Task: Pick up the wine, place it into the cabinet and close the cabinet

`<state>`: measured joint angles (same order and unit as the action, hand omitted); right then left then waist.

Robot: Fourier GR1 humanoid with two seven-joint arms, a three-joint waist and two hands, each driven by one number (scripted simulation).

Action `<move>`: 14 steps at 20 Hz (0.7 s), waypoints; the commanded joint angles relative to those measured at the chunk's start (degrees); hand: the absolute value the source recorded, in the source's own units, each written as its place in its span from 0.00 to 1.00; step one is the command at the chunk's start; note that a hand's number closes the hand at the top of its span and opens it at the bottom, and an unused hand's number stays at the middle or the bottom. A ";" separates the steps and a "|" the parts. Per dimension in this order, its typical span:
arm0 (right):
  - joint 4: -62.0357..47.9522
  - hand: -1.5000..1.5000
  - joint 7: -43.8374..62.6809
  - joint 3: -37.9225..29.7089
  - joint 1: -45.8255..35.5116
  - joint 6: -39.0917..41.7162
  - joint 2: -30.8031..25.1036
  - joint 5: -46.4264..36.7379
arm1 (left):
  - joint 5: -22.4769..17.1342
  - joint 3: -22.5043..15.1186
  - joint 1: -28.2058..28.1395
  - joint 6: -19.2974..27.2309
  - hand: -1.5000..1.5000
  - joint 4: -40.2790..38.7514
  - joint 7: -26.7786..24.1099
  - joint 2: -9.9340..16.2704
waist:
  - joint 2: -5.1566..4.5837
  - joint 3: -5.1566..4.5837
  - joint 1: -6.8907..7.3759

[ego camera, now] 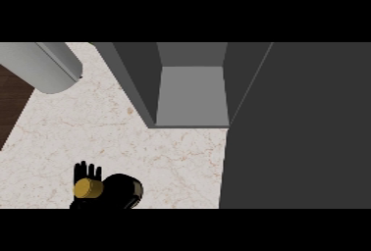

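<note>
The wine (pixel 116 190) is a dark bottle with a gold cap, seen pretty much from the side, held by the black gripper low on the counter's left side. The grey cabinet (pixel 190 98) stands well apart up top, door swung open, inside shelf showing.

A pale, beige-veined marble surface (pixel 109 142) fills the left half. A grey cylindrical object (pixel 45 66) lies across its upper left corner, beside dark brown wooden flooring (pixel 11 98).
</note>
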<state>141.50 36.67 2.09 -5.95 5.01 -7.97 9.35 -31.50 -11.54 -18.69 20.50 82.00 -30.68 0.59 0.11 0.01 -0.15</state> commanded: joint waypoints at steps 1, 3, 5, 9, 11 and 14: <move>6.41 0.00 1.02 -6.04 2.51 2.26 -1.72 9.71 | -2.23 0.17 3.77 -1.25 0.00 -5.00 -2.75 -0.57 | -0.04 0.00 -0.22; 8.18 0.00 3.65 -2.49 2.42 0.57 -0.39 6.80 | -3.09 1.29 -1.85 -5.98 1.00 1.33 -0.96 2.06 | 0.05 0.00 0.07; 7.52 0.00 4.85 -2.60 0.16 -0.50 -0.10 6.25 | -3.22 2.00 3.06 -6.60 1.00 -2.74 -1.18 0.66 | 0.00 -0.01 -0.06; 5.91 0.00 4.20 -0.45 -0.19 -0.81 1.16 3.97 | 1.25 -1.43 2.58 -8.63 1.00 -6.98 -6.10 -0.53 | -0.02 -0.02 -0.02; 9.85 0.00 3.77 0.07 4.47 0.72 1.26 4.38 | 0.77 -0.91 4.18 -7.87 1.00 -6.47 -3.27 0.11 | 0.02 0.00 -0.27; 7.37 0.00 5.74 -1.90 -0.43 -0.85 0.74 5.90 | 5.33 -0.79 8.35 -6.43 1.00 -6.51 -1.82 5.04 | 0.03 0.01 -0.48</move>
<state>141.54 38.80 2.13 -7.34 4.78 -6.89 9.20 -29.00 -12.13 -13.08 14.09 76.67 -34.32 2.18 0.20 0.12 -0.34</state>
